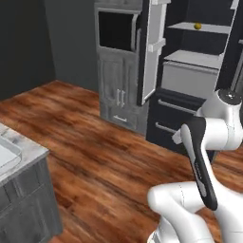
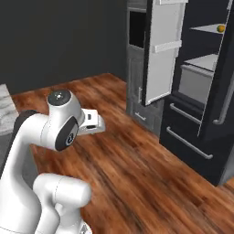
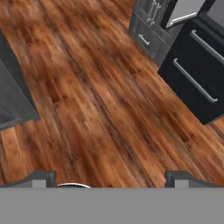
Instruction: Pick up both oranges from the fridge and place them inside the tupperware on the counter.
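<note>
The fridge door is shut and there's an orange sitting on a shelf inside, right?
Not quite. The fridge door is open, swung out toward the room, as the left base view shows. That is why you can see the orange sitting on an upper shelf inside; the right base view shows it there too.

your two base views face the open fridge (image 1: 199, 71) (image 2: 201, 82) at 1 o'clock, far off; your hand view looks down at the wooden floor (image 3: 100, 100), sharing its lower drawers.
</note>
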Controlling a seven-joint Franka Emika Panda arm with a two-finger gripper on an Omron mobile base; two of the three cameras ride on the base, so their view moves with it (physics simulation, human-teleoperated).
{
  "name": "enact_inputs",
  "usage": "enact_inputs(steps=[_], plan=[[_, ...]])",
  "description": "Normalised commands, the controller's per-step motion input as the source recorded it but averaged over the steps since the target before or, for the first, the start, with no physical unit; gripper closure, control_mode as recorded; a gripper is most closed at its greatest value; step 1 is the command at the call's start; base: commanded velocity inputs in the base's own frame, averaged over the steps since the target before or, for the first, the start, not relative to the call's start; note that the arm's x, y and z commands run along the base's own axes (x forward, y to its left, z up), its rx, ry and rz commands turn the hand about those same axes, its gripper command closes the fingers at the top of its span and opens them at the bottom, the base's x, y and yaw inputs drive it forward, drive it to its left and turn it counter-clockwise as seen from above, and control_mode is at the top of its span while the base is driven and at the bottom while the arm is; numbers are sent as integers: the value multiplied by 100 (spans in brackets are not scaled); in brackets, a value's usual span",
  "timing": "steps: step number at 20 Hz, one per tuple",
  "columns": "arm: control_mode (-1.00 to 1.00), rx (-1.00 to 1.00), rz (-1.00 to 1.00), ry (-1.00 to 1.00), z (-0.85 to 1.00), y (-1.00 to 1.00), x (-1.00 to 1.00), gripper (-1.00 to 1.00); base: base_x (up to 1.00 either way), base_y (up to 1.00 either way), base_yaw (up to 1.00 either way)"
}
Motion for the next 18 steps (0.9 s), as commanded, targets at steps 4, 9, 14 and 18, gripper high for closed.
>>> enact_inputs(steps=[4,9,14,18], plan=[[100,0,0,0,0,0,0,-100,0,-54,-63],[100,0,0,0,0,0,0,-100,26,2,-56],[100,0,0,0,0,0,0,-100,52,33,-49],[100,0,0,0,0,0,0,-100,72,49,-43]])
